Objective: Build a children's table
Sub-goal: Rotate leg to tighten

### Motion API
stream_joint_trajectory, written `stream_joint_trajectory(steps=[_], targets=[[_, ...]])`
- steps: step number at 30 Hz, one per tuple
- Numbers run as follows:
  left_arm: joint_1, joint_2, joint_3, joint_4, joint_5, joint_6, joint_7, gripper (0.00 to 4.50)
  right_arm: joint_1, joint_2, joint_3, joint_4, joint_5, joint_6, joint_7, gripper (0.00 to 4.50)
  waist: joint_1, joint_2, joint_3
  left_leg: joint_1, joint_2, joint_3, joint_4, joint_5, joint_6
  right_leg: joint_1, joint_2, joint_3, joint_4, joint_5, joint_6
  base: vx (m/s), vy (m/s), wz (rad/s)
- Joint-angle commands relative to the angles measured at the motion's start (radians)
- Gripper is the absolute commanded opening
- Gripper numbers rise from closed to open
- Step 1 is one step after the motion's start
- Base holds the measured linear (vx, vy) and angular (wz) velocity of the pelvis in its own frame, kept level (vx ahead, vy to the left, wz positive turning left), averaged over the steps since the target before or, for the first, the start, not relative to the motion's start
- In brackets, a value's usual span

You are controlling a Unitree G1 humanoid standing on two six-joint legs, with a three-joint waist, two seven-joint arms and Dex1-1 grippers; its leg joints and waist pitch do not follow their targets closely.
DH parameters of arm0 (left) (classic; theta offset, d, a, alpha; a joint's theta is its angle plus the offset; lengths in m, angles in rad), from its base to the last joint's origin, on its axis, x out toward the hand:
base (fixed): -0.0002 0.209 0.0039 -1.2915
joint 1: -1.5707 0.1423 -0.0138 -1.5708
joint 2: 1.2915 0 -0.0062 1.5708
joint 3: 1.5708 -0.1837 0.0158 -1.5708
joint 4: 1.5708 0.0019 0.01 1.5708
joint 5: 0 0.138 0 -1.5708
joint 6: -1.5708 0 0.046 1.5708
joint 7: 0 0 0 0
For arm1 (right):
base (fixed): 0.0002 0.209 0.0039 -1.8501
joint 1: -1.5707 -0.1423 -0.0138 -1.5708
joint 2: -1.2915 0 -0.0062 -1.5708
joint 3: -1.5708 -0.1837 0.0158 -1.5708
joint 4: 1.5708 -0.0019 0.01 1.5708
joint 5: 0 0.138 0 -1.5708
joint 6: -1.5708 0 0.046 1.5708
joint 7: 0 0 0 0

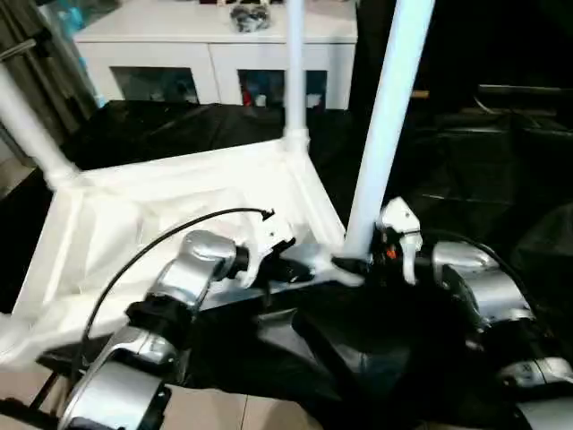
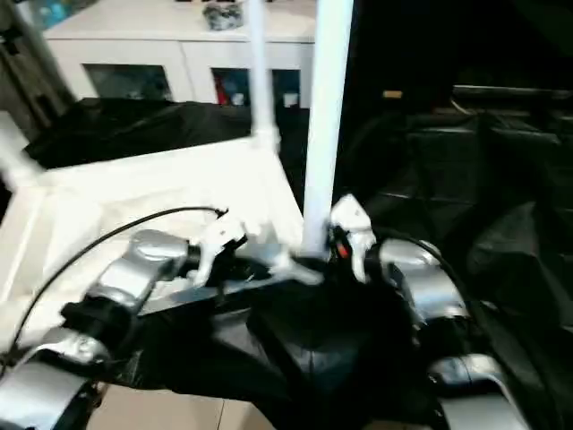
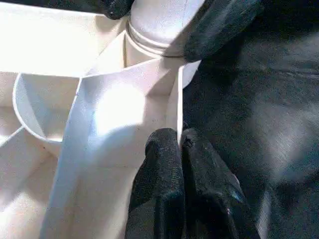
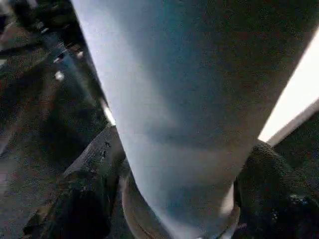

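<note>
My right gripper clamped the leg at its base, long axis vertical, socket at 6 o'clock; left gripper pinched the tabletop rim at 6.

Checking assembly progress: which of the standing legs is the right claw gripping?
The nearest leg, at the tabletop's near right corner; the right claw clasps its base. The others stand ungripped farther back.
</note>
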Motion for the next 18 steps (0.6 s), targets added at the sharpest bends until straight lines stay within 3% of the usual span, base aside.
stream_joint_trajectory(steps=[1,3,13,15,18], targets=[[-0.008,-0.031,-0.046,-0.007,-0.011,-0.006,-0.011,0.0,0.05,0.046,0.151,0.043,-0.04,0.046,0.081,2.92,0.002,-0.01,-0.03,0.008,0.103,-0.048,-0.082,-0.28,0.054,0.022,-0.112,0.062,-0.08,-0.303,-0.241,0.0,0.0,0.0],[-0.008,-0.031,-0.045,-0.007,-0.012,-0.005,-0.013,0.0,0.046,0.051,0.145,0.042,-0.035,0.047,0.079,2.81,0.003,-0.011,-0.032,0.009,0.102,-0.048,-0.081,-0.276,0.047,0.022,-0.113,0.063,-0.081,-0.307,-0.241,0.0,0.0,0.0],[0.006,-0.045,-0.035,-0.022,-0.018,0.014,0.005,0.0,0.053,0.079,0.122,0.027,-0.024,0.053,0.034,2.43,0.007,-0.014,-0.036,0.005,0.1,-0.044,-0.076,-0.207,0.075,0.027,-0.112,0.061,-0.075,-0.246,-0.248,0.0,0.0,0.0],[-0.007,-0.074,-0.008,0.005,-0.017,0.027,0.081,0.0,0.04,0.123,0.085,0.076,-0.039,0.041,-0.089,2.43,0.005,-0.014,-0.032,0.007,0.099,-0.043,-0.078,-0.223,0.069,0.023,-0.112,0.062,-0.079,-0.277,-0.245,0.0,0.0,0.0],[-0.035,-0.127,0.027,0.056,-0.007,0.043,0.216,0.0,0.005,0.194,0.025,0.174,-0.05,0.036,-0.279,2.41,-0.017,-0.012,-0.022,0.017,0.095,-0.06,-0.085,-0.361,0.005,0.012,-0.115,0.059,-0.095,-0.486,-0.2,0.0,0.0,0.0]])
